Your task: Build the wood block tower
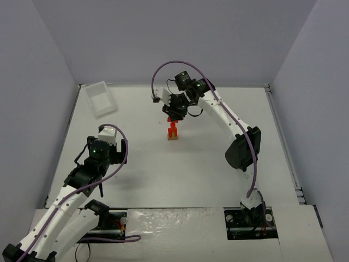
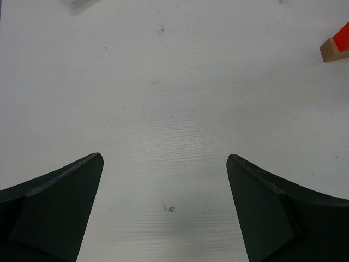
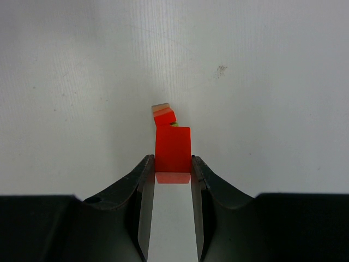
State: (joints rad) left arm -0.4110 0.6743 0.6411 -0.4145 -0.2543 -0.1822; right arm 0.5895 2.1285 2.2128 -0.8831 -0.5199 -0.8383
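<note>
Pale grey walls (image 1: 218,38) close off a white bench (image 1: 163,174) on three sides. Near the middle of the overhead view, a little above centre, the tower (image 1: 173,132) stands on the bench: a tan base with red pieces on it. The right arm reaches in from the right, and the right tool (image 1: 174,117) sits directly over the stack.

In the right wrist view, the right tool (image 3: 171,162) is clenched on a red block (image 3: 173,148), one finger pressed to each side. Just beyond the block, lower pieces show: another red one, a sliver of lime green and the tan base, turned slightly askew from it. Whether the block already rests on the stack cannot be told.

The left arm is at the lower left, well apart from the tower. The left tool (image 2: 163,158) is released, fingers spread wide over bare bench, with the tower's base at the upper right edge of its view. A clear tray (image 1: 102,98) lies at the overhead view's upper left.
</note>
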